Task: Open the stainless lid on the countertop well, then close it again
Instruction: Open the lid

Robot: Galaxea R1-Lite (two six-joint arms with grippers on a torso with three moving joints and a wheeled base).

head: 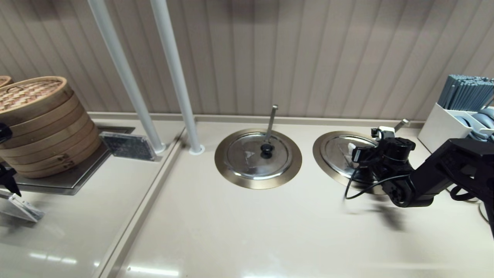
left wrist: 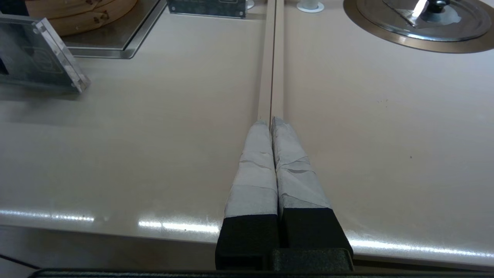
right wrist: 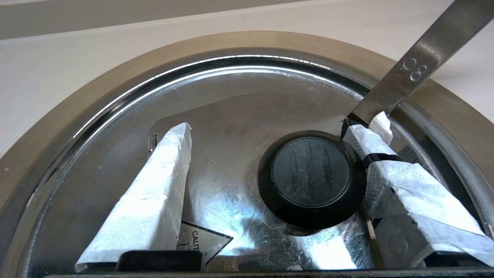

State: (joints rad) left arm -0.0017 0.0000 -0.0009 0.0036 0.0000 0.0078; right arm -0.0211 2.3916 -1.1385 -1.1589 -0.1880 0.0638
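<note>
The stainless lid [head: 336, 151] lies shut on the countertop well, whose bronze rim ring [head: 318, 152] shows around it. Its slanted ladle handle [head: 401, 124] sticks out at the far right side. My right gripper [head: 361, 154] hovers low over the lid. In the right wrist view the right gripper [right wrist: 279, 127] is open, its taped fingers [right wrist: 154, 185] straddling the black knob [right wrist: 310, 177]; one finger lies right beside the knob, the other stands well off. The lid [right wrist: 231, 112], rim [right wrist: 77, 104] and ladle handle [right wrist: 413, 73] fill that view. My left gripper [left wrist: 271, 121] is shut and parked at the counter's near left.
A twin lid [head: 251, 156] with an upright ladle handle [head: 272, 119] sits left of the task well. Two white poles [head: 173, 77] rise to the left of it. Bamboo steamers [head: 38, 123] stand far left, and a white utensil caddy [head: 455, 119] is far right.
</note>
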